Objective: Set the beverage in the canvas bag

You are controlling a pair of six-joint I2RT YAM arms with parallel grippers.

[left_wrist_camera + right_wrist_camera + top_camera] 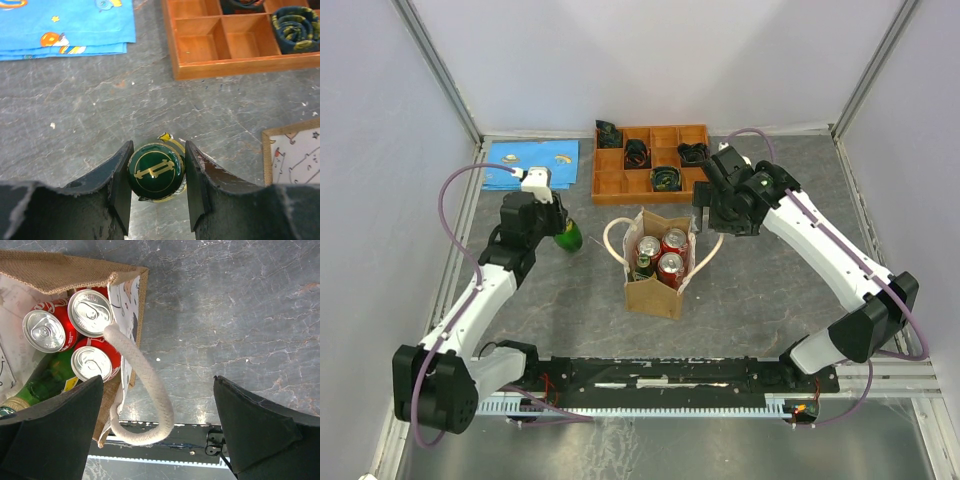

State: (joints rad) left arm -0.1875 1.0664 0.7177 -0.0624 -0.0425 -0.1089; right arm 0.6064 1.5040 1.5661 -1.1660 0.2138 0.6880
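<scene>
- Tan canvas bag [652,290] stands upright in the middle of the grey worktop [760,300] in the top view. Its mouth is open and its cream rope handles [612,245] loop out on either side. Three red cans [670,265] and a second green bottle [644,268] sit inside.
- Left of the bag and apart from it, the left gripper [563,232] has the green bottle [570,238], which leans a little.
- The right gripper [703,205] hangs by the bag's right rim, fingers spread and holding nothing.
- Behind the bag lies an orange wooden tray [610,185] with dark rolls in some compartments, and a blue cloth [530,165] lies at the far left.
- From the left wrist, the fingers [122,180] stand partly open and press both sides of the green bottle [155,172], seen from above its round gold-marked cap. Whether its base touches the worktop cannot be told.
- Beyond it are the blue cloth [65,22] and the tray [225,67] — one compartment holds a dark-and-yellow roll [295,22]. A corner of the bag [267,150] shows at the right edge.
- From the right wrist, the fingers [60,425] stand wide apart and empty, and one rope handle [145,385] loops beneath the gap.
- The bag [75,270] fills the left side — silver can tops [90,312] cluster there, with the second green bottle [45,385] leaning beside them.
</scene>
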